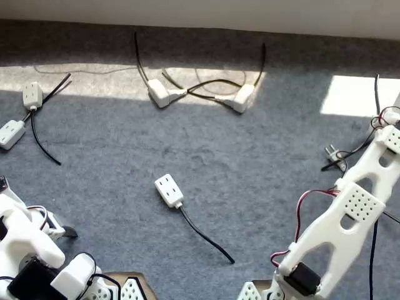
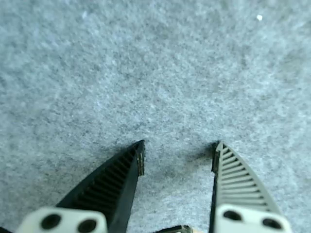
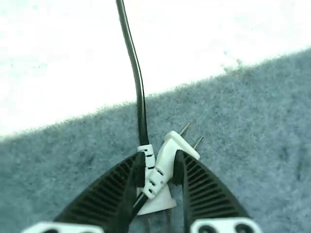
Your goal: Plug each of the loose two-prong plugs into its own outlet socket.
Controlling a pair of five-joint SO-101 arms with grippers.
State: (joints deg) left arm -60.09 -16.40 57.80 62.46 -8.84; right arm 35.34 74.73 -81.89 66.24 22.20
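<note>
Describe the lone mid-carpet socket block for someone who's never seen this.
On the grey carpet, look between the left arm and right arm. A white socket block lies there, black cord trailing toward the arms. The other white blocks sit in pairs at the far and left edges; this one lies alone.

a: what kind of place is this?
b: some indoor robot workspace: grey carpet (image 1: 262, 169), patches of sunlight (image 1: 100, 78) across it, a pale wall (image 1: 250, 9) behind. home or lab, i can't tell.
</note>
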